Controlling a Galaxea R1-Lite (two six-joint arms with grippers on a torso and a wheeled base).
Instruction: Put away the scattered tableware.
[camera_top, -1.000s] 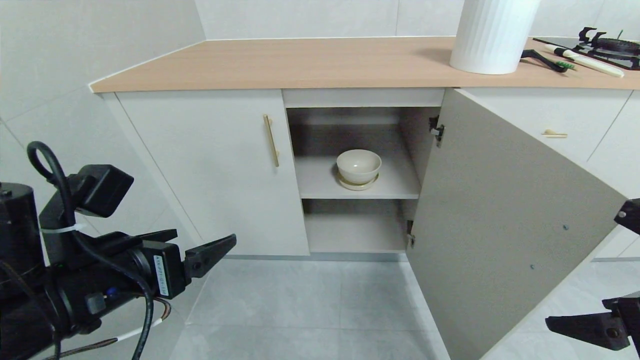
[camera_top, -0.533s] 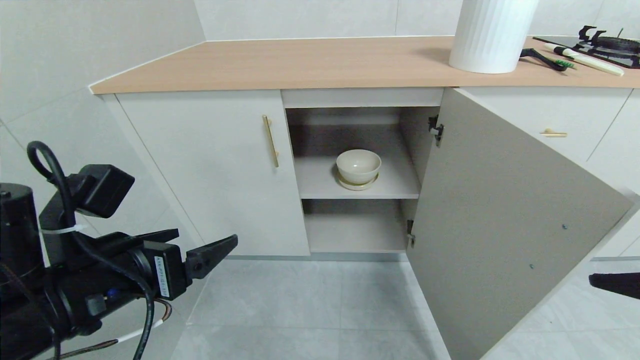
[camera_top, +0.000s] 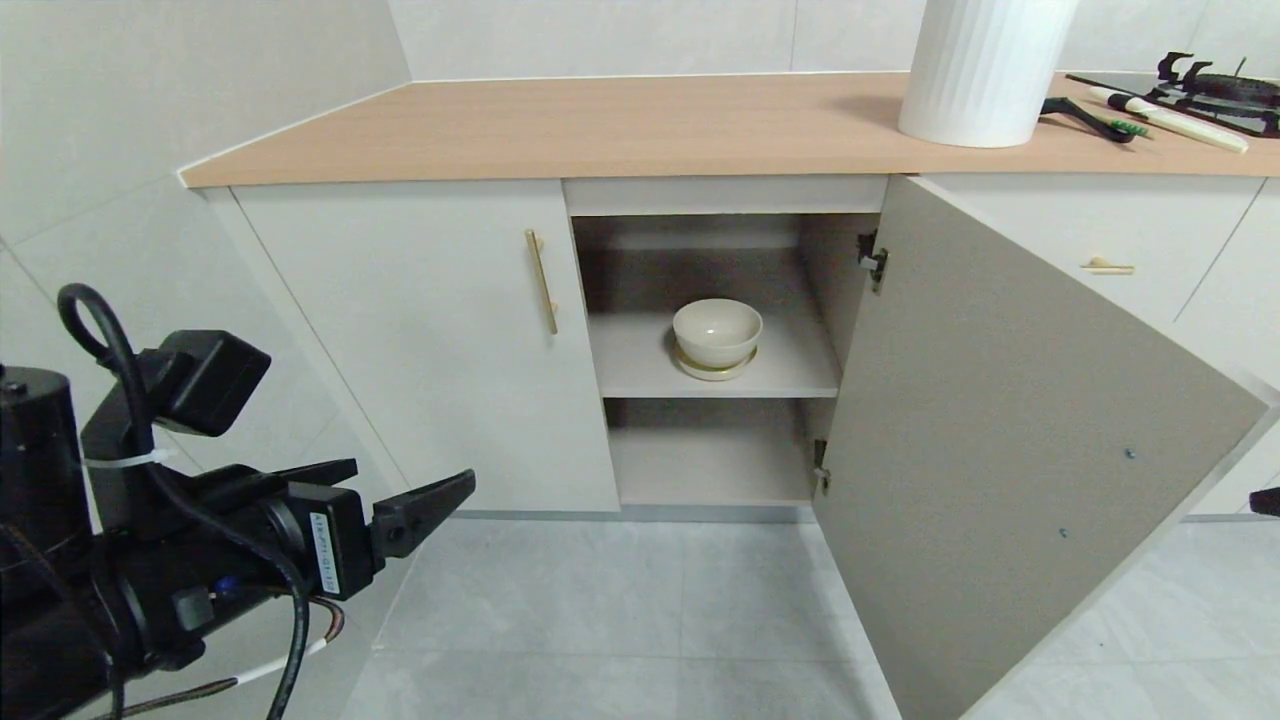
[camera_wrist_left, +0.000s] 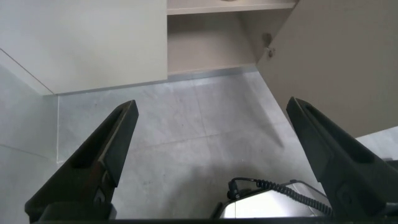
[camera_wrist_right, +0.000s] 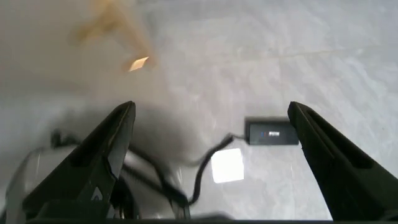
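Bowl (camera_top: 717, 330) sits upright on a gold-rimmed saucer (camera_top: 714, 368), both on the upper shelf (camera_top: 640, 365) of the cabinet, whose right-hand door (camera_top: 1000, 420) stands wide open.

- Material, as judged: glazed ceramic. Rigid, brittle, smooth and moderately heavy.
- Slip risk: the curved outer wall offers little purchase.
- Recommended hold: pinch the rim, one finger inside and one outside.
- The saucer is low and thin, so lifting it with the bowl on top risks sliding.

Left gripper (camera_wrist_left: 211, 106) hangs low over the floor tiles, well apart from the shelf, jaws spread and holding nothing. Right gripper (camera_wrist_right: 211, 107) is likewise spread and unloaded.
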